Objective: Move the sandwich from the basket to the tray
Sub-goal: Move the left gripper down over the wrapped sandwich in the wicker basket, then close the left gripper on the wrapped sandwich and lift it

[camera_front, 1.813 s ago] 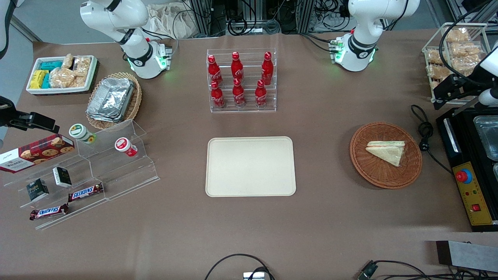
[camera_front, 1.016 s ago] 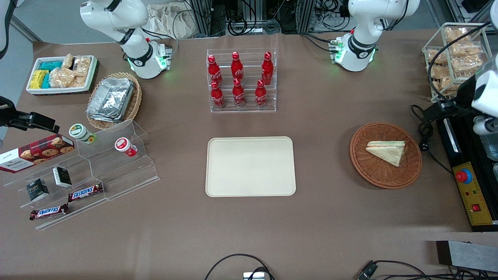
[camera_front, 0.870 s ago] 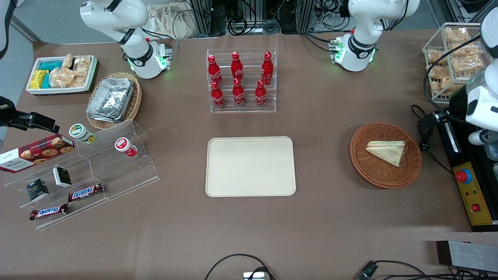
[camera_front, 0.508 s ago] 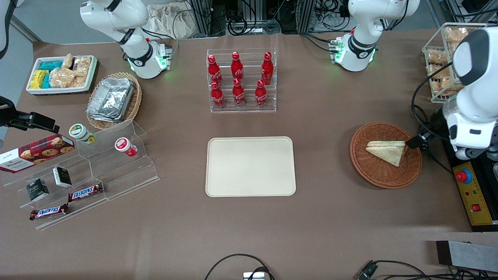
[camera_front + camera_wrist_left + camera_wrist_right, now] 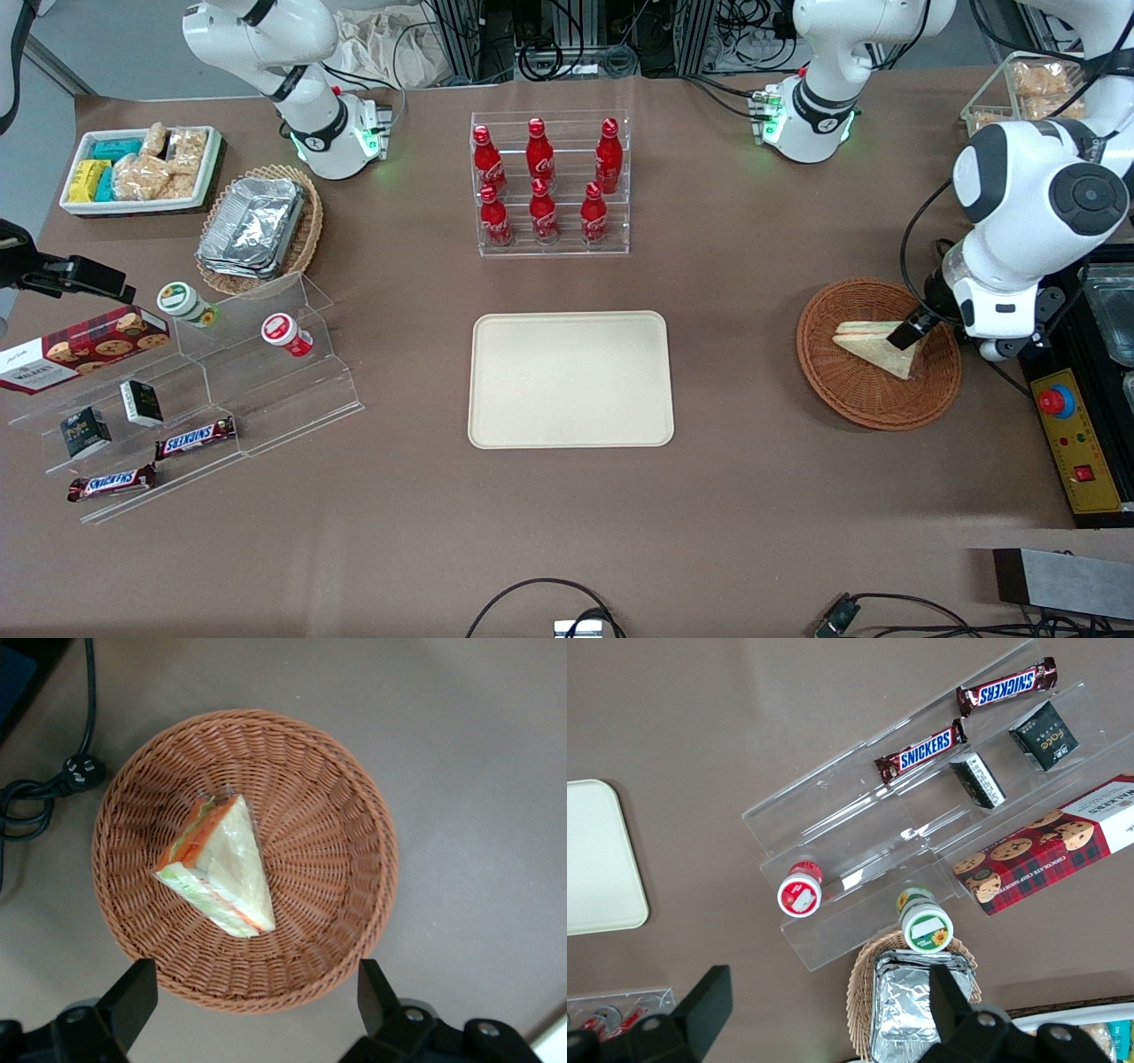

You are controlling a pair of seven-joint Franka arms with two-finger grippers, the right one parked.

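Observation:
The sandwich point(image 5: 873, 347), a pale triangular wedge, lies in the round reddish-brown wicker basket point(image 5: 850, 403) toward the working arm's end of the table. In the left wrist view the sandwich point(image 5: 221, 870) shows orange and green filling at its cut edge and rests inside the basket point(image 5: 345, 859). My gripper point(image 5: 941, 341) hovers above the basket, open wide and holding nothing. Its fingers point(image 5: 133, 992) hang over the basket without touching the sandwich, and the gripper point(image 5: 252, 999) stands well above it. The cream tray point(image 5: 571, 379) lies bare at the table's middle.
A rack of red bottles point(image 5: 549, 186) stands farther from the camera than the tray. A black machine with a red button point(image 5: 1067, 399) sits beside the basket, with a black cable and plug point(image 5: 80, 773) lying close to the basket. Snack displays point(image 5: 177, 390) occupy the parked arm's end.
The left arm has swung in from the table's edge, past the black machine, and now hangs over the basket. The sandwich, basket and tray have not moved.

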